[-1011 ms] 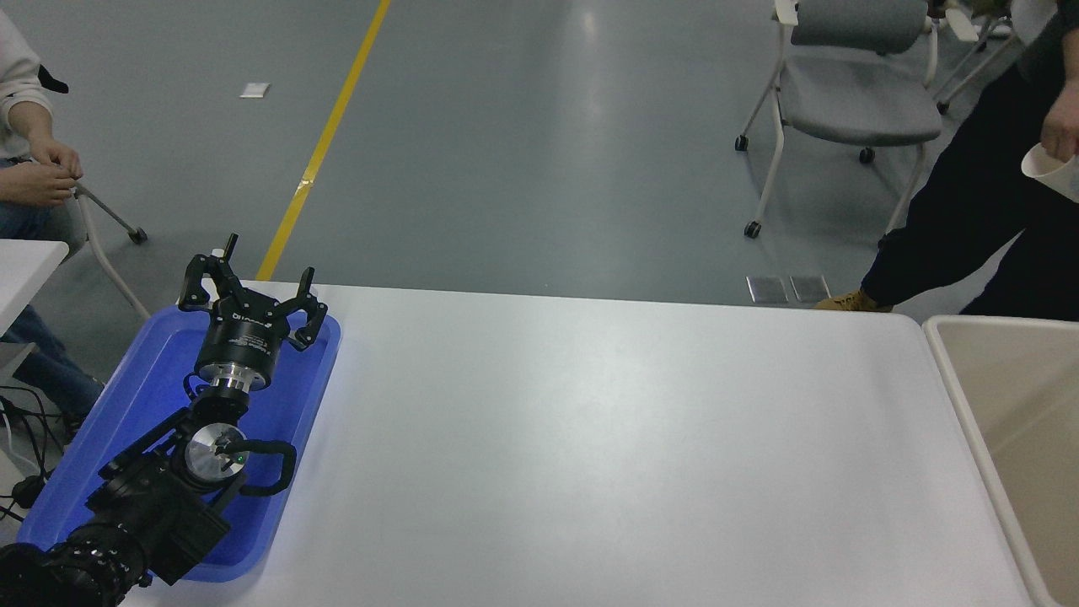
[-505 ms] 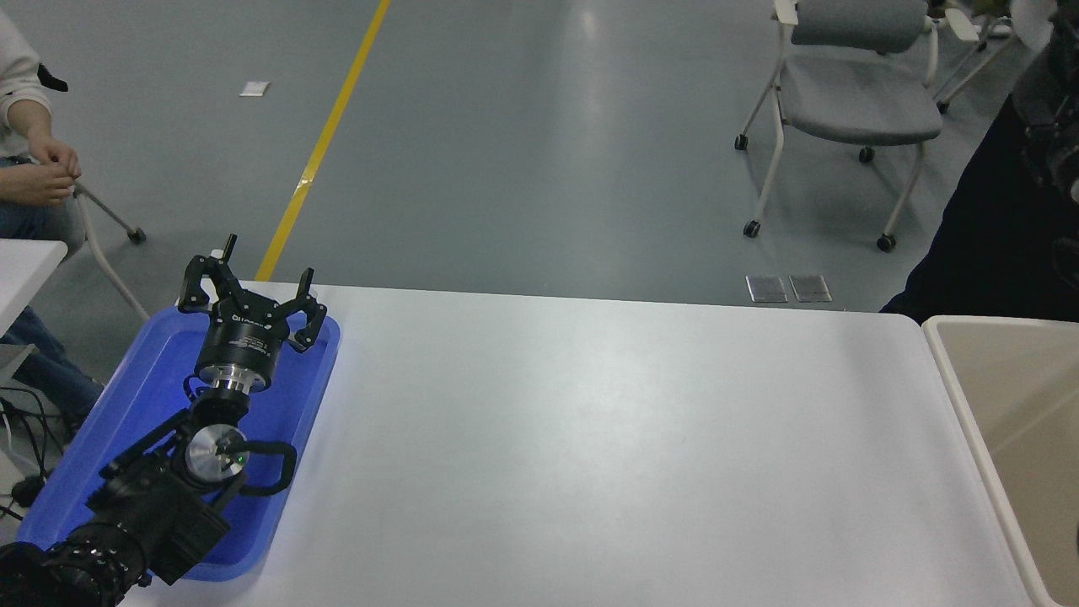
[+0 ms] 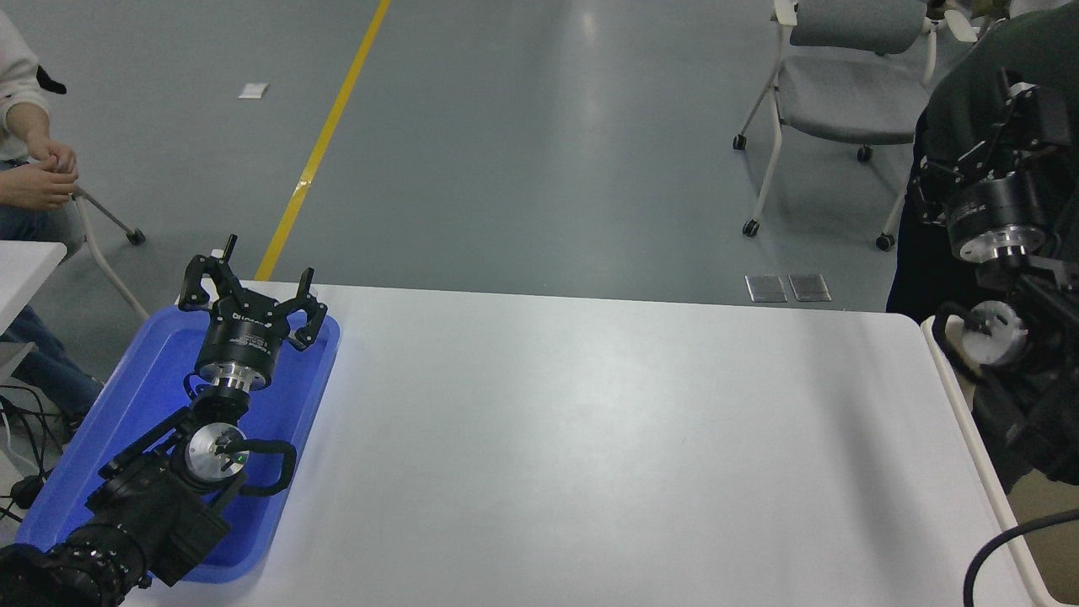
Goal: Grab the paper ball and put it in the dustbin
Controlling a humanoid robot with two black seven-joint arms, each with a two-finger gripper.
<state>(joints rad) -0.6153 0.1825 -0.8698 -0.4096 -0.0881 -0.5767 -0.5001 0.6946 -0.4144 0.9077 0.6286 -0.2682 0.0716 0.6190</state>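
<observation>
Table (image 3: 590,438): white, no paper ball visible anywhere.
Dustbin (image 3: 957,396): right edge, mostly hidden by arm.
Right gripper (image 3: 969,160): above the bin; finger state unreadable; confirm release inside the rim.
Left gripper (image 3: 253,295): parked over blue tray (image 3: 126,405), fingers spread.
</observation>
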